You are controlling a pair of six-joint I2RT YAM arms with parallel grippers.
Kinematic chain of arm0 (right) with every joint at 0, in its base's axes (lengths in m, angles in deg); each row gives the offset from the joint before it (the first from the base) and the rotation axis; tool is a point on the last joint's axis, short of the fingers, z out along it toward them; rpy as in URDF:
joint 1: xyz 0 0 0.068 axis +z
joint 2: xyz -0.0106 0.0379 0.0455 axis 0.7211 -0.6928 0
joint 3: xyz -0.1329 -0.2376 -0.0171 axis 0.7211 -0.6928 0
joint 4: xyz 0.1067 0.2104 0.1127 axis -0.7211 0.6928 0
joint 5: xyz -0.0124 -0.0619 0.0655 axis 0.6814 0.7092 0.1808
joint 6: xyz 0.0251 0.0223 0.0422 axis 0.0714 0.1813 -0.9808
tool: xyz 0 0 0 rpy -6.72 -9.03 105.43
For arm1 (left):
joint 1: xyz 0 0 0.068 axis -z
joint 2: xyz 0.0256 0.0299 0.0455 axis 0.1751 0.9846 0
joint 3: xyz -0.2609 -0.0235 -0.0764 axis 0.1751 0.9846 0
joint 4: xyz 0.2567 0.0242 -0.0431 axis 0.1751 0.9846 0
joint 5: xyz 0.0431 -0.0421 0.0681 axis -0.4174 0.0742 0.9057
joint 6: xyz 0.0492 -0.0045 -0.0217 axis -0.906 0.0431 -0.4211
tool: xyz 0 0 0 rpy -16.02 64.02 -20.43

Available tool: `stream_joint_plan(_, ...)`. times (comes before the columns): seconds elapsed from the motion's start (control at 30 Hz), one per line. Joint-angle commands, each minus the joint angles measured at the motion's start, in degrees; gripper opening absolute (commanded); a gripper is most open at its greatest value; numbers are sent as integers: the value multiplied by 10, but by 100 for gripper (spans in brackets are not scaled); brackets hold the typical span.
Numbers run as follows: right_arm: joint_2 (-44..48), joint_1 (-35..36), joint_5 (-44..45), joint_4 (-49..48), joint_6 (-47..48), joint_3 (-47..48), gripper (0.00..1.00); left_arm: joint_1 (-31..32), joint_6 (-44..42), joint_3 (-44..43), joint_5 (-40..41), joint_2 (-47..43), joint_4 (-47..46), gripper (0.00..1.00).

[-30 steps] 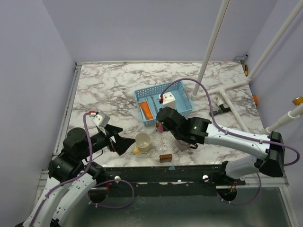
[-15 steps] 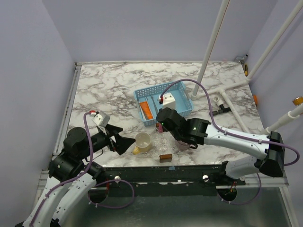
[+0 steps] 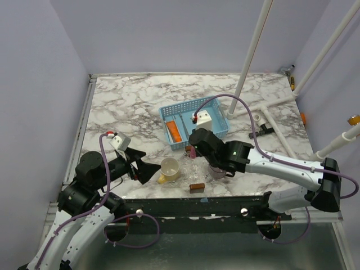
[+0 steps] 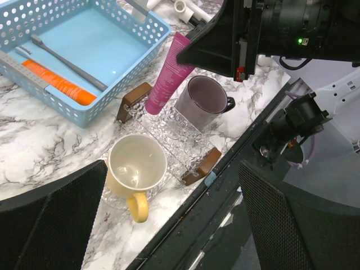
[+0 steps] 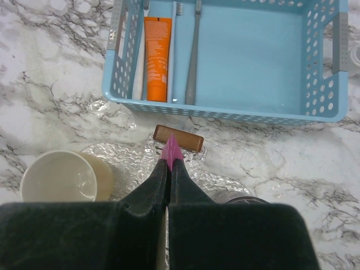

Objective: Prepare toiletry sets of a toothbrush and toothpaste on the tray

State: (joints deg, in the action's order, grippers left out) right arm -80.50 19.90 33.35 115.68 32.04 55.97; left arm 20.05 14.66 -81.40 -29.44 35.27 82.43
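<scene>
Marbled white-and-grey table (image 3: 129, 101) fills the floor of a pale lilac booth, and on it, toward the middle, sits a light blue perforated basket. Along its left side lie a white-handled item, the orange toothpaste tube (image 5: 157, 56), the pale-handled toothbrush (image 5: 172, 53) right beside it, and a grey toothbrush (image 5: 193, 62) next to that; the rest of the basket floor is bare. Just outside the basket's near wall, the pink toothpaste tube (image 4: 167, 73) stands tilted, its upper end pinched between the closed fingers of the right gripper (image 5: 170, 164). Its lower end is down by a brown handle (image 4: 134, 100) at the edge of the crinkled clear tray (image 4: 174, 135); whether it touches the tray cannot be told. A purple-grey mug (image 4: 202, 101) stands just beside the tube, a yellow mug (image 4: 135, 166) nearer the table's front edge, and a second brown handle (image 4: 201, 165) at the tray's near corner. The left gripper (image 3: 144, 164) hangs beside the yellow mug with its jaws spread wide, holding nothing.
</scene>
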Motion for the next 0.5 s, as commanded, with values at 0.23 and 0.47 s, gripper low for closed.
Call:
stream_joint_plan(0.23, 26, -1, -4, 15, -18, -11, 1, 2, -7, 5, 11, 2, -8, 99)
stream_joint_plan(0.47, 16, -1, -2, 4, -23, -18, 1, 2, -7, 5, 12, 2, -7, 99)
